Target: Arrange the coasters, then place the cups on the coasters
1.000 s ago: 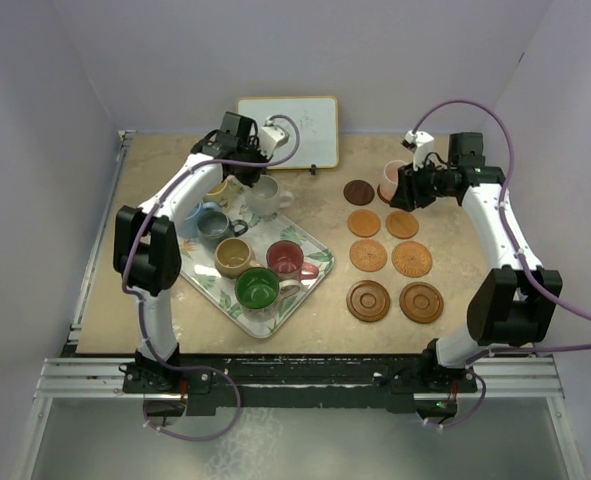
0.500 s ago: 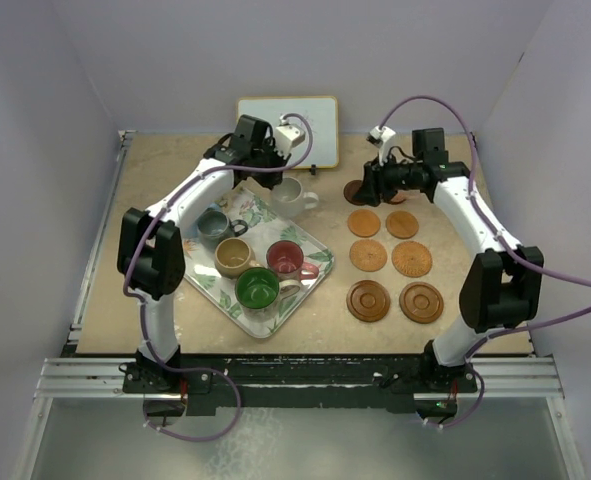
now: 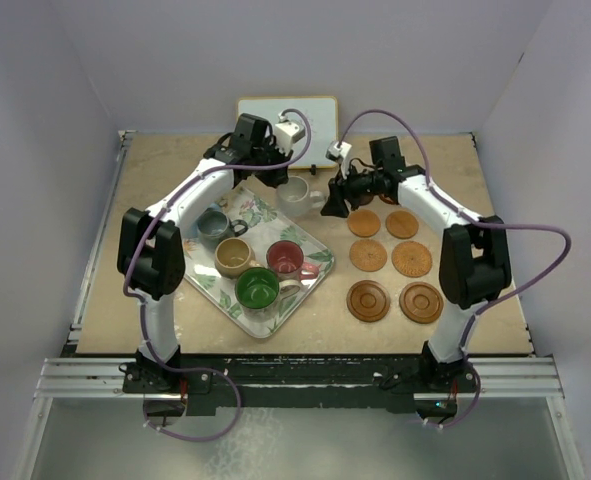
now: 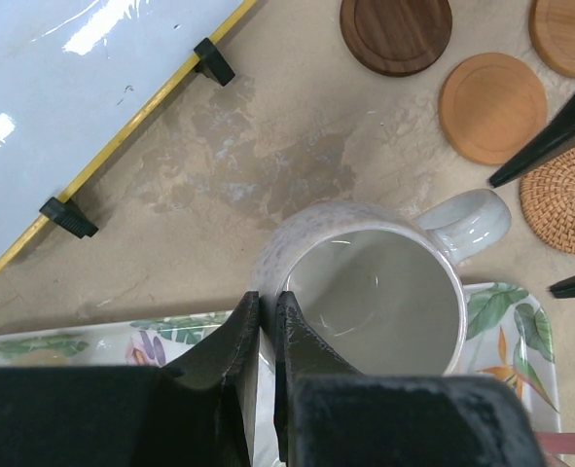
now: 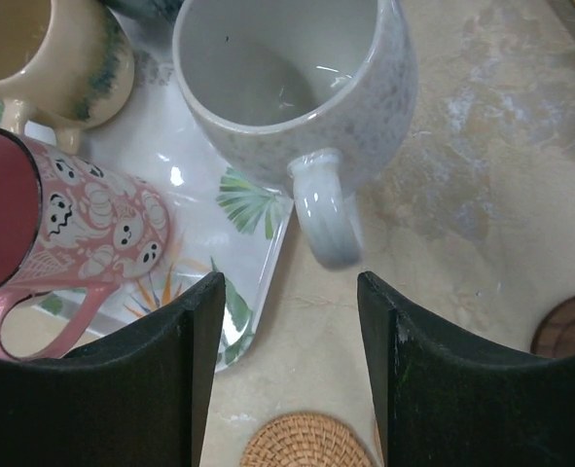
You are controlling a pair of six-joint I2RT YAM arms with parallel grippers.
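The left pincer (image 4: 265, 304) is clamped shut on the rim of the off-white cup (image 4: 375, 292), which is held up above the far corner of the tray (image 4: 511, 311), partly over the desk (image 4: 268, 146). The right pincer (image 5: 289, 287) is spread wide, its jaws just short of the handle (image 5: 321, 209). A handover appears to be in hand. Next, the handle must be gripped before the rim is released, and the cup then carried to a bare coaster (image 4: 491, 107).

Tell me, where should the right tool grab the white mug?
By the handle, coming from the side of the coasters. The mug is upright with its handle sticking out that way, straight at the open right tool, and the left tool pinches the far rim.
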